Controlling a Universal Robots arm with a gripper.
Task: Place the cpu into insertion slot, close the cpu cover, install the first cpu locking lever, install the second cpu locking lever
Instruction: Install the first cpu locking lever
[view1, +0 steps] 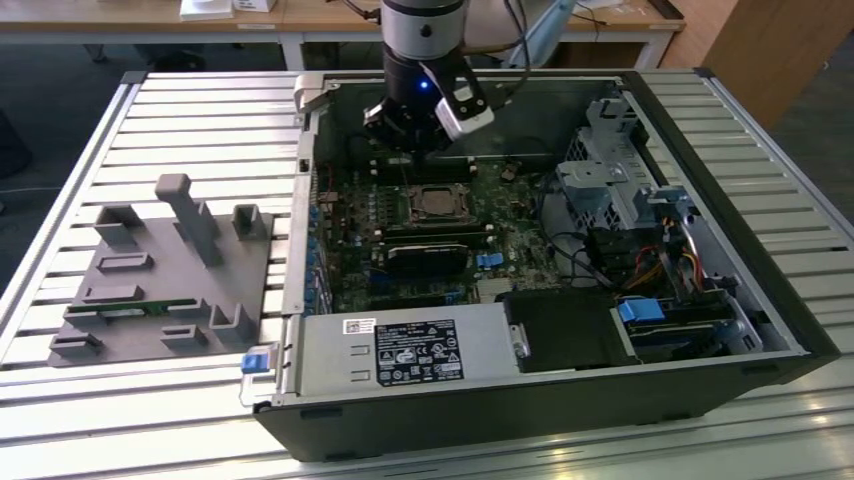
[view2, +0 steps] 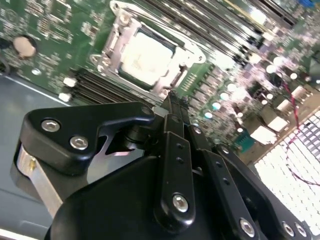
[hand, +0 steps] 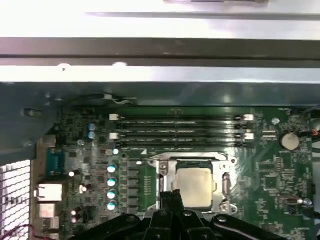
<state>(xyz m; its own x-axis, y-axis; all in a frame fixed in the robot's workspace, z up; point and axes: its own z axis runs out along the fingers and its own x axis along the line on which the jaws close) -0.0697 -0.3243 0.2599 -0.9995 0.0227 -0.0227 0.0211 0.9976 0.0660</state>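
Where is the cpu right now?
In the first wrist view the cpu sits in the insertion slot on the green board, next to the long memory slots, with the gripper at the slot's edge.

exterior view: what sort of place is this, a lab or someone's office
Probably a robotics lab or workshop: a robot arm reaches into an open black computer case lying on a slatted silver metal table, with a grey moulded fixture tray beside it.

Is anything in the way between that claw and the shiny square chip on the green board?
Nothing visible does. In the first wrist view the gripper has its tip right at the edge of the cpu cover, which frames the cpu. No cable or part lies between them.
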